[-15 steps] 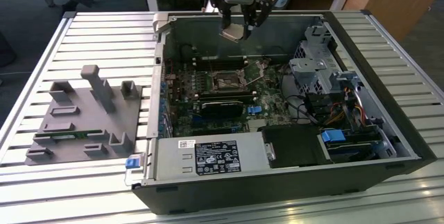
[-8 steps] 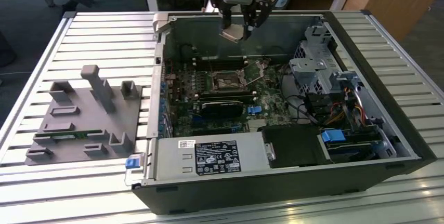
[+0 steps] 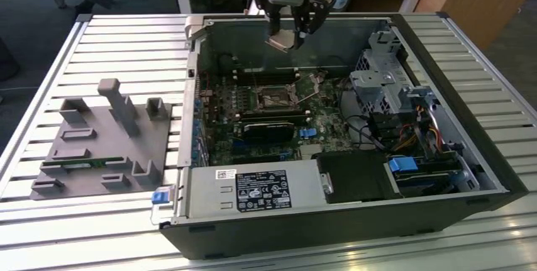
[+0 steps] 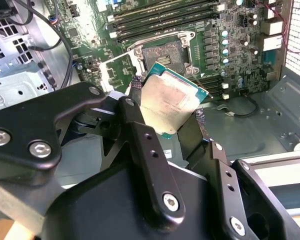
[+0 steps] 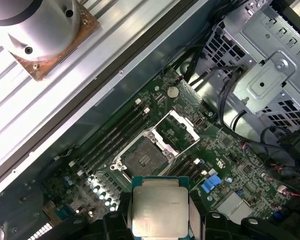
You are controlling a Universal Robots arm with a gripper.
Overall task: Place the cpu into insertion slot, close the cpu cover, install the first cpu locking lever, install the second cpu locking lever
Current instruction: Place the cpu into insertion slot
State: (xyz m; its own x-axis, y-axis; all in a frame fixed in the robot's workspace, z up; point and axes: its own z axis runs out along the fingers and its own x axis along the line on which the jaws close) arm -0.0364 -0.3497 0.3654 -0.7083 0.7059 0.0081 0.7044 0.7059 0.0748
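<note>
The hand point(image 3: 290, 35) gripping the chip point(image 3: 283, 41) hangs over the open case point(image 3: 336, 233), and nothing lies between it and the bare socket point(image 3: 273, 99) below. The cover plate point(image 5: 177, 131) is flipped open just beside the socket. A black finned block point(image 3: 268, 129) sits near the socket; the drive cage point(image 3: 381, 79) and loose cables point(image 3: 369, 129) crowd the exterior view's right.

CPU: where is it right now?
The cpu is clamped in the gripper near the top middle of the exterior view, in the air over the open case, above and apart from the insertion slot.
</note>
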